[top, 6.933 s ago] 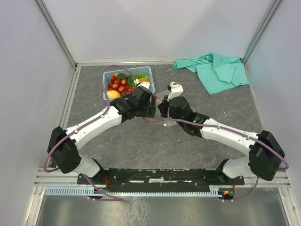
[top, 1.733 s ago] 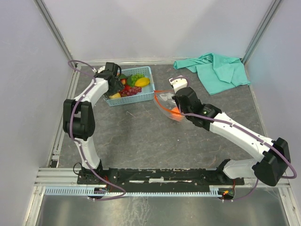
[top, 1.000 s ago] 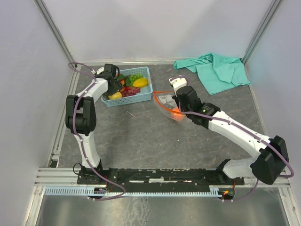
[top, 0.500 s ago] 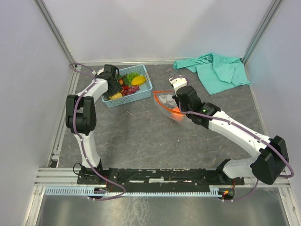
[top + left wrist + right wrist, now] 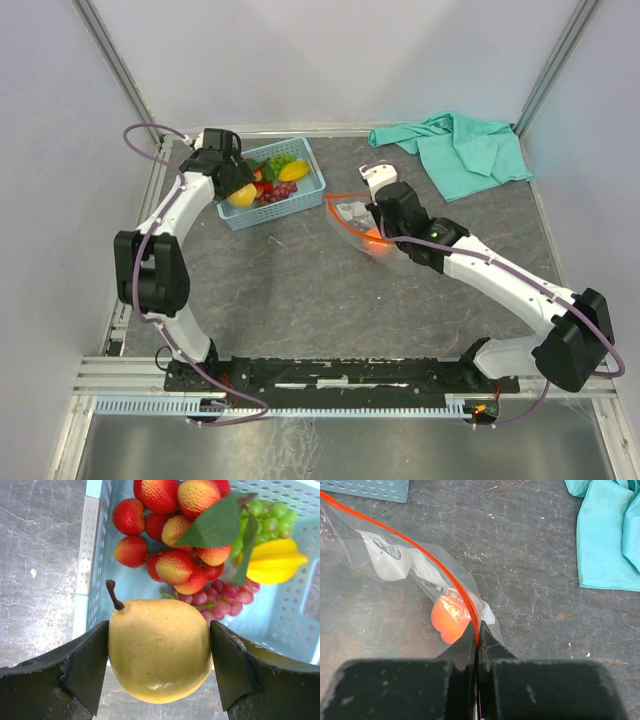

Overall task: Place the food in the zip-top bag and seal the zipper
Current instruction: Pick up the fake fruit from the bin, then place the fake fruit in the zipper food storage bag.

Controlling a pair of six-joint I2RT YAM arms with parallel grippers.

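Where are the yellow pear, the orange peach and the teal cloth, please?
yellow pear (image 5: 159, 650): left wrist view, centre of its body.
orange peach (image 5: 451, 619): right wrist view, its rounded middle.
teal cloth (image 5: 462, 150): top view, middle folds.

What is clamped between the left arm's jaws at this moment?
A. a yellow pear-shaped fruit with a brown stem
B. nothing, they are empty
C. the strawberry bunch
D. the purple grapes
A: in the left wrist view the yellow fruit fills the gap between the left arm's jaws, both pressed against its sides, while the strawberry bunch and purple grapes lie in the basket.
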